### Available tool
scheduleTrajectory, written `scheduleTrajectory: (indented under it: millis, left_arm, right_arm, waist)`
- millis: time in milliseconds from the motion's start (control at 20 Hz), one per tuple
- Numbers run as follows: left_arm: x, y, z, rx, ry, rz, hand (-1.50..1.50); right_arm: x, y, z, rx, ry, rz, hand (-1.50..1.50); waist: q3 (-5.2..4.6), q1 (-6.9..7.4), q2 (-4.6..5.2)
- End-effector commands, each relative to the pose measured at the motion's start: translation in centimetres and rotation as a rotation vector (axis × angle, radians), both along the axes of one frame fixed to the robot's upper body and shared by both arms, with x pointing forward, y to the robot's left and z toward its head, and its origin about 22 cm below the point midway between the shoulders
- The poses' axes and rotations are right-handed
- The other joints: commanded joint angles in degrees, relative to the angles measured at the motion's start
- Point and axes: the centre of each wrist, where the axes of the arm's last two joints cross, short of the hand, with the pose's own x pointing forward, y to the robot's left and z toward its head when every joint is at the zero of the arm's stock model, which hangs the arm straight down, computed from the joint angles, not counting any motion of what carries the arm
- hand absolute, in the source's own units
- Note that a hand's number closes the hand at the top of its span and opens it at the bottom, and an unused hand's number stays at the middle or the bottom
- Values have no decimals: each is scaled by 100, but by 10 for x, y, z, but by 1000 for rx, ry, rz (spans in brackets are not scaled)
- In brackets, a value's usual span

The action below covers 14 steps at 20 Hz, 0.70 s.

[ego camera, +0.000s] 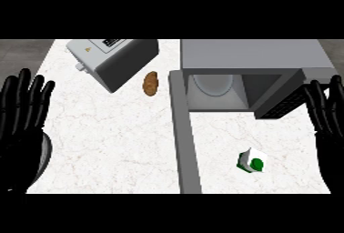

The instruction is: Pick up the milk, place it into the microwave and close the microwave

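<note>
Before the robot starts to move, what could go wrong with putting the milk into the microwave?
The small white and green milk carton is far smaller than the black right hand, so its open fingers may tip it instead of closing round it. The grey microwave's open door juts toward the robot just left of the carton; a lift could strike its edge.

Clearances and obstructions
We note the open door standing as a wall across the counter; right of it, bare surface runs from the milk up to the microwave opening, unobstructed.
</note>
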Motion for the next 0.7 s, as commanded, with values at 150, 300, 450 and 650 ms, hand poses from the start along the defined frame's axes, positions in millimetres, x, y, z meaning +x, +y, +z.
scheduleTrajectory:
  millis: [150,300,450,650]
  left_arm:
    - [16,13,-3,43,-1,8,-150]
    - [-3,14,-24,-59,132,70,-150]
    - [-20,15,-5,-65,128,73,-150]
    - [-27,7,-20,-78,133,79,-150]
  right_arm:
    - [-10,12,1,-20,-6,45,-150]
    - [-16,31,-10,152,69,99,-150]
    - [-23,24,-22,155,82,60,-150]
    - [-17,21,-30,131,92,55,-150]
  waist:
    - [-11,-4,-26]
    - [-10,20,-33]
    - [-8,23,-34]
    - [-10,15,-28]
